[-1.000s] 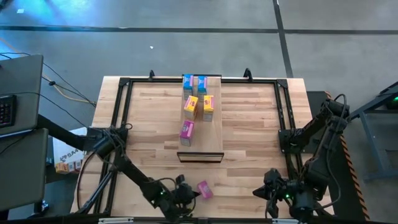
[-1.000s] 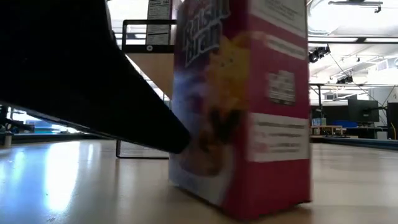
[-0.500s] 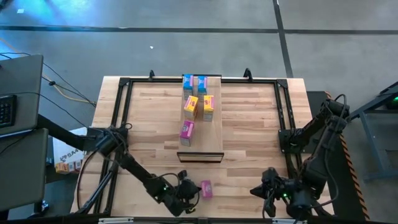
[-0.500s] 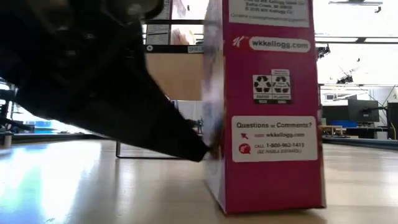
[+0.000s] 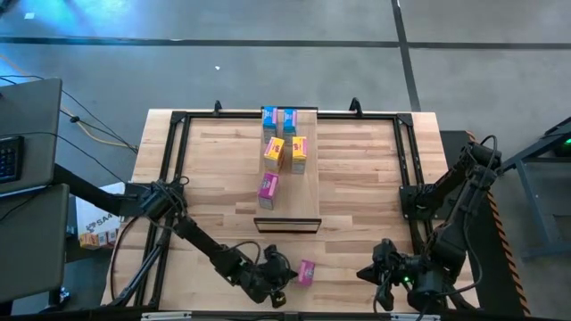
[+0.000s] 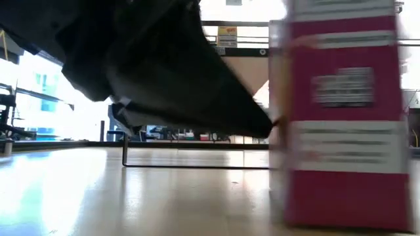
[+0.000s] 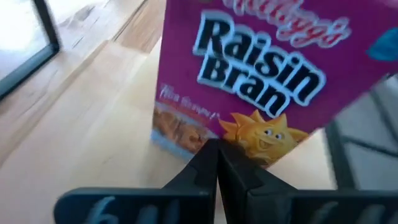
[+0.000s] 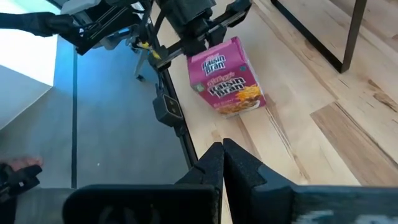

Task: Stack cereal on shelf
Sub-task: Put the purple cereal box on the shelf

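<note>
Currently | left hand fingers together, tip touching pink cereal box | we open before gripping.

Both arms are dark, almost black, and made of long thin links joined by round, chunky joints. The left arm has a small green light glowing near its wrist. The right arm has green lights near its wrist too, and black cables loop along its upper links. The left gripper has two flat black fingers that narrow to thin pointed tips, set on a wide black bar. The right gripper looks the same, with matte black wedge-shaped fingers on a broad black bar.
</note>
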